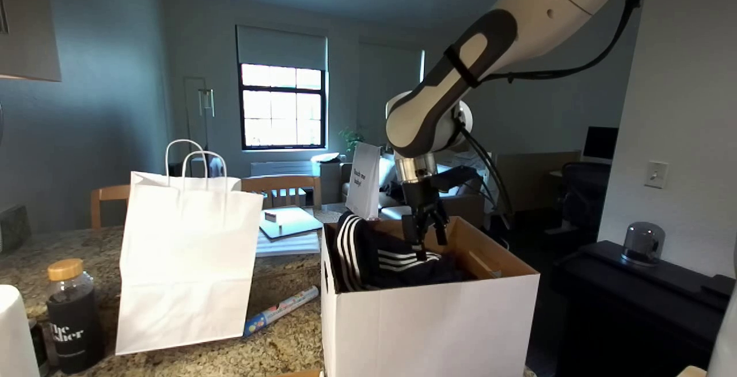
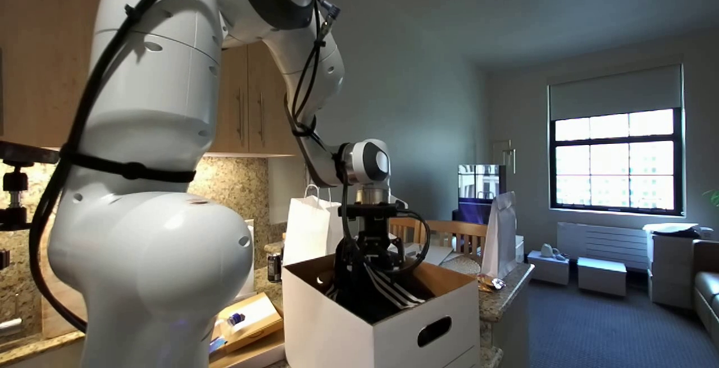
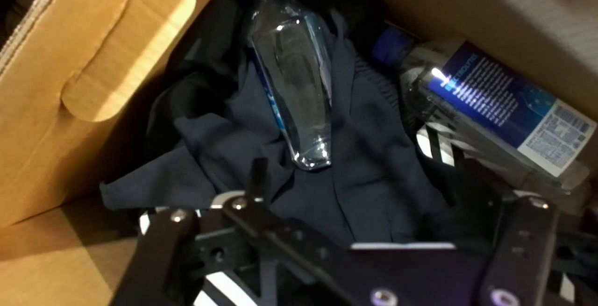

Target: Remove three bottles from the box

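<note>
Two clear plastic bottles with blue caps (image 3: 292, 70) are visible in your wrist view, both inside the large white cardboard box with a brown interior (image 1: 429, 325). The one nearer the middle of that view lies on crumpled dark cloth, partly white-striped (image 3: 224, 152), its cap toward the top edge. The second bottle (image 3: 493, 105), bearing a dark blue label with white print and a pale barcode panel, lies along a brown inner wall, its cap toward the upper left. Your black gripper (image 1: 430, 243) points down into the mouth of the box, its fingers spread well apart over the cloth; whether a fingertip touches it, you cannot tell. Your white robot arm with dark grey trim (image 1: 532, 26) reaches over the box from above. Beside the box, in an exterior view, you have a speckled granite surface (image 1: 288, 351) bearing an upright white paper bag with two looped handles (image 1: 190, 262). A blue printed tube (image 1: 282, 311) lies between that bag and the box. On the bag's other side stands a clear flask with a tan lid and a black lettered sleeve (image 1: 73, 325). Behind the box is an upright white paper bag with dark lettering (image 1: 364, 181). Farther back you see a black-framed window (image 1: 282, 118), its pale blind (image 1: 282, 48) partly lowered.
</note>
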